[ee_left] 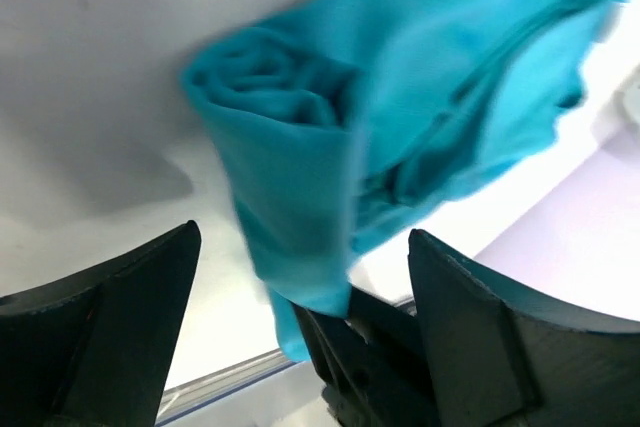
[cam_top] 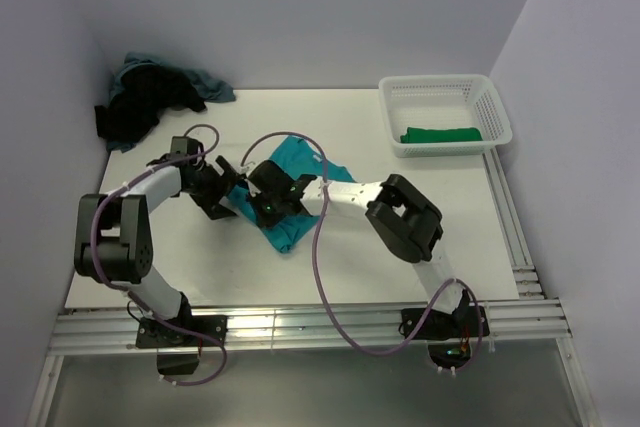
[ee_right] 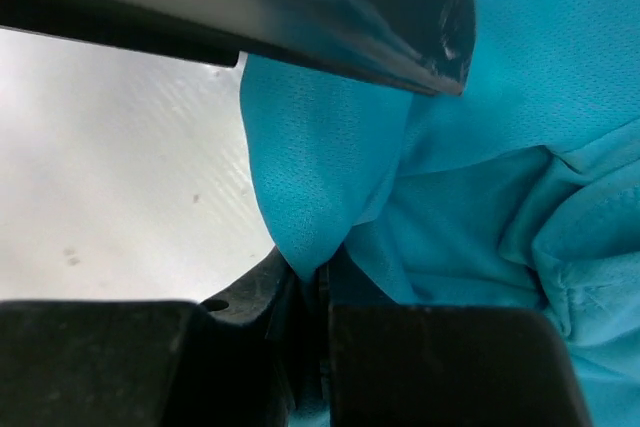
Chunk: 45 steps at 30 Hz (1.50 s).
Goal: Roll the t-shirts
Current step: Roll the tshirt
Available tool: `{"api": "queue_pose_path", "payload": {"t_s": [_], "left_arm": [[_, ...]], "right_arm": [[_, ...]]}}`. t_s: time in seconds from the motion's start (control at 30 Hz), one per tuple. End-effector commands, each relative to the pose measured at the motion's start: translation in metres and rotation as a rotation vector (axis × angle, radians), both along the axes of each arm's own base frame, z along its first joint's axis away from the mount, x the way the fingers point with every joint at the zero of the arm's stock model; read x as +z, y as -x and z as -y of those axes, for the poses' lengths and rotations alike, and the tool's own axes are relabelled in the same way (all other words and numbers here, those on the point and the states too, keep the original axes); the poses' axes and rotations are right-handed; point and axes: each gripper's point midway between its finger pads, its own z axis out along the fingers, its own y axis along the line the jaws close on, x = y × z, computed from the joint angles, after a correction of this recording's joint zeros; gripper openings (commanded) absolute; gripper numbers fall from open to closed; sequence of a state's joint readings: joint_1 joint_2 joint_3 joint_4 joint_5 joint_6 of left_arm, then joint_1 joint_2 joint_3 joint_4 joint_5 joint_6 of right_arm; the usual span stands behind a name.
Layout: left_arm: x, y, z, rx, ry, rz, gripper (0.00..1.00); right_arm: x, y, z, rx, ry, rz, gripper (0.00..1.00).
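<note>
Both arms reach in from the near edge of the desk (cam_top: pixel 400 237) and meet left of centre.

Left gripper (ee_left: pixel 302 247): jaws spread wide and holding nothing. Its two fingers (ee_left: pixel 100 337) stand on either side of the hanging end of the teal t-shirt (ee_left: pixel 400 117), not touching the cloth.

Right gripper (ee_right: pixel 318 292): jaws pinched together on a fold of the teal t-shirt. The fabric comes to a point right at the closing line and fans out above it.

In the top view the teal t-shirt lies bunched on the desk left of centre, directly under the two grippers. One end is wound into a loose spiral, as the left wrist view shows; the rest is crumpled, not a tidy roll. The dark shape below the cloth in that view is probably the right gripper, but it is too blurred to be sure.

Further back on the right, a white lattice basket (cam_top: pixel 495 107) sits at the far right of the desk. A green t-shirt (cam_top: pixel 440 134) lies in it against the near wall.

In the far left corner, a black t-shirt (cam_top: pixel 140 112) is heaped together with a dusty blue t-shirt (cam_top: pixel 212 84), well apart from both grippers.
</note>
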<state>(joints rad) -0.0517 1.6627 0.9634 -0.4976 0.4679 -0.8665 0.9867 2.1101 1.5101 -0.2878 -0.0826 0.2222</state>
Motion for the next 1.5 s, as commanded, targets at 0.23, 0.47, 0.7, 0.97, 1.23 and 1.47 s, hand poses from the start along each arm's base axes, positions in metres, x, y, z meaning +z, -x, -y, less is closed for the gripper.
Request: {"api": "queue_pose_path", "payload": {"t_s": [0.23,0.47,0.7,0.97,1.23,1.47], "left_arm": [[0.073,-0.028,-0.012,0.047,0.115,0.387,0.94],[0.062,-0.001,-0.004,0.028,0.181,0.454,0.94],[0.047,0.008,0.005,0.016,0.194,0.518,0.95],[0.032,0.001,0.016,0.030,0.184,0.550,0.98],[0.011,-0.018,0.014,0.042,0.112,0.537,0.96],[0.005,-0.032,0.012,0.076,0.062,0.555,0.82]], "right_arm": [[0.023,0.005,-0.001,0.020,-0.331,-0.367,0.00],[0.019,0.006,0.005,0.033,-0.531,-0.653,0.00],[0.003,-0.001,0.017,0.001,-0.578,-0.799,0.00],[-0.006,-0.005,0.023,-0.010,-0.594,-0.883,0.00],[-0.003,-0.005,0.022,-0.013,-0.605,-0.913,0.00],[0.002,-0.004,0.019,-0.019,-0.626,-0.937,0.00]]}}
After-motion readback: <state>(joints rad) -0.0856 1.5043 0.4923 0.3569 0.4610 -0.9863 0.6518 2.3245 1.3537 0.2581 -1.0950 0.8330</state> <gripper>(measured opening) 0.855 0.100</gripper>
